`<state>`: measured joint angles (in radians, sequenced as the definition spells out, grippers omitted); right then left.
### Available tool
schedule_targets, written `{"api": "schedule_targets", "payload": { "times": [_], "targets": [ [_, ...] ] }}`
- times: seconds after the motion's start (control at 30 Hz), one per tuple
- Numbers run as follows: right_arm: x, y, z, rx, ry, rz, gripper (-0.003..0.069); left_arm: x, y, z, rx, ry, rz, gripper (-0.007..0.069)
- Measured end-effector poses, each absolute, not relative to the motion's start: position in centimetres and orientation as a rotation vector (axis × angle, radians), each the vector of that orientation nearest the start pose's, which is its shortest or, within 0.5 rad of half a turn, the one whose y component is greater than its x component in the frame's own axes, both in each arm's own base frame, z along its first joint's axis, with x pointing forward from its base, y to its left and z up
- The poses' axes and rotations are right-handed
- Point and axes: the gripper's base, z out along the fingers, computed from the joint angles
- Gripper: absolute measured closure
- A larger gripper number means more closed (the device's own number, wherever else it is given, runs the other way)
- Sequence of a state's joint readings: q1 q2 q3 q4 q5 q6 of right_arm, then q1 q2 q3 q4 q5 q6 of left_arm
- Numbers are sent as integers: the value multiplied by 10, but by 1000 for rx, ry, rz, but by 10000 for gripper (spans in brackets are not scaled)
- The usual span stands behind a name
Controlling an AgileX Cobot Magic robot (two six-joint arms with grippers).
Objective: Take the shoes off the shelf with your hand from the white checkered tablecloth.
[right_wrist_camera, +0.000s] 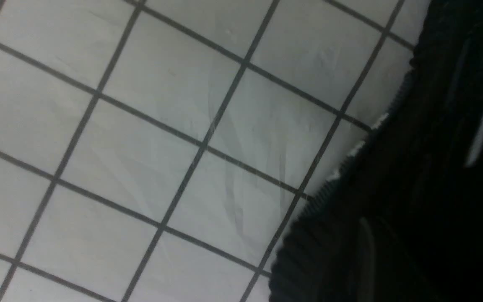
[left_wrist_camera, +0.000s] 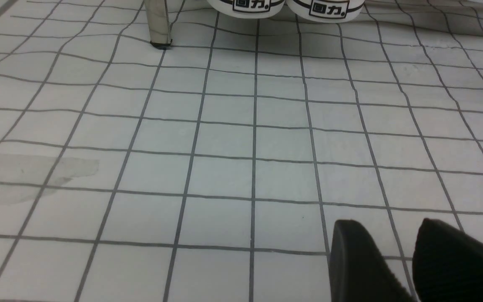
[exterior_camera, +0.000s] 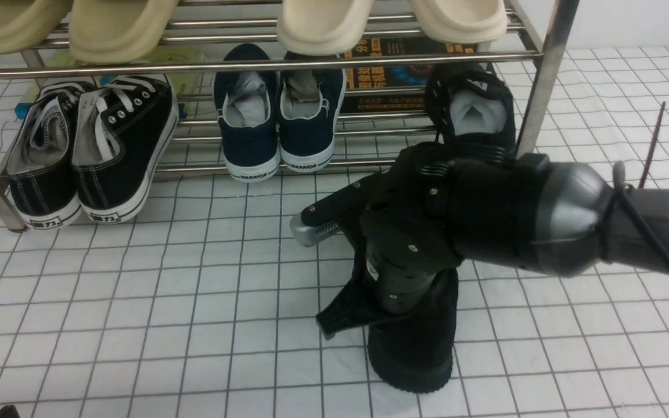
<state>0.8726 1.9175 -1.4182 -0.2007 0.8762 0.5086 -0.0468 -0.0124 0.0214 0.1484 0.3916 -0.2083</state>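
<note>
One all-black mesh shoe [exterior_camera: 418,354] stands on the white checkered tablecloth [exterior_camera: 195,290], in front of the chrome shelf [exterior_camera: 538,87]. My right gripper [exterior_camera: 358,316] reaches down from the right and sits on this shoe's upper. One finger [exterior_camera: 340,316] shows along the shoe's left side and the other is hidden. In the right wrist view the shoe [right_wrist_camera: 434,167] fills the dark corner where the jaws sit. The second black mesh shoe [exterior_camera: 474,110], stuffed with grey paper, stays on the lowest tier. My left gripper [left_wrist_camera: 386,224] hovers low over bare cloth, its fingers partly open and empty.
Black canvas sneakers [exterior_camera: 90,151] with white soles and navy WARRIOR sneakers [exterior_camera: 279,122] stand on the lowest tier. Beige slippers [exterior_camera: 323,23] lie on the tier above. A shelf leg [left_wrist_camera: 157,21] stands ahead of my left gripper. A thin dark stick [exterior_camera: 654,142] rises at the right.
</note>
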Motion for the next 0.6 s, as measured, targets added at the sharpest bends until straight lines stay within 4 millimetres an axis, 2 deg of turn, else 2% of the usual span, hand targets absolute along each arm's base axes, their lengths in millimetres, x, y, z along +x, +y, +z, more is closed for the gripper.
{"api": "schedule_targets", "payload": {
  "times": [0.03, 0.1, 0.13, 0.17, 0.23, 0.27, 0.3, 0.33, 0.43, 0.5, 0.6],
  "targets": [
    [266, 295, 209, -656, 2737, 67, 468, 52, 3, 172, -61, 1879, -28, 385],
    [265, 295, 211, -650, 2749, 71, 358, 52, 3, 172, -61, 1879, -28, 385],
    [265, 295, 212, -648, 2752, 71, 342, 52, 3, 172, -61, 1879, -28, 385],
    [265, 295, 220, -665, 2761, 53, 293, 52, 3, 172, -61, 1879, -28, 385],
    [265, 294, 240, -716, 2747, 34, 277, 52, 3, 172, -61, 1879, -28, 385],
    [265, 293, 254, -746, 2724, 33, 290, 52, 3, 172, -61, 1879, -28, 385],
    [265, 293, 259, -758, 2719, 30, 300, 52, 3, 172, -61, 1879, -28, 385],
    [266, 290, 284, -786, 2676, 27, 357, 52, 3, 172, -61, 1879, -28, 385],
    [276, 276, 325, -784, 2601, 28, 578, 52, 3, 172, -61, 1879, -28, 385],
    [289, 263, 339, -720, 2570, 32, 650, 52, 3, 172, -61, 1879, -28, 385],
    [315, 240, 344, -589, 2544, 41, 668, 52, 3, 172, -61, 1879, -28, 385]
  ]
}}
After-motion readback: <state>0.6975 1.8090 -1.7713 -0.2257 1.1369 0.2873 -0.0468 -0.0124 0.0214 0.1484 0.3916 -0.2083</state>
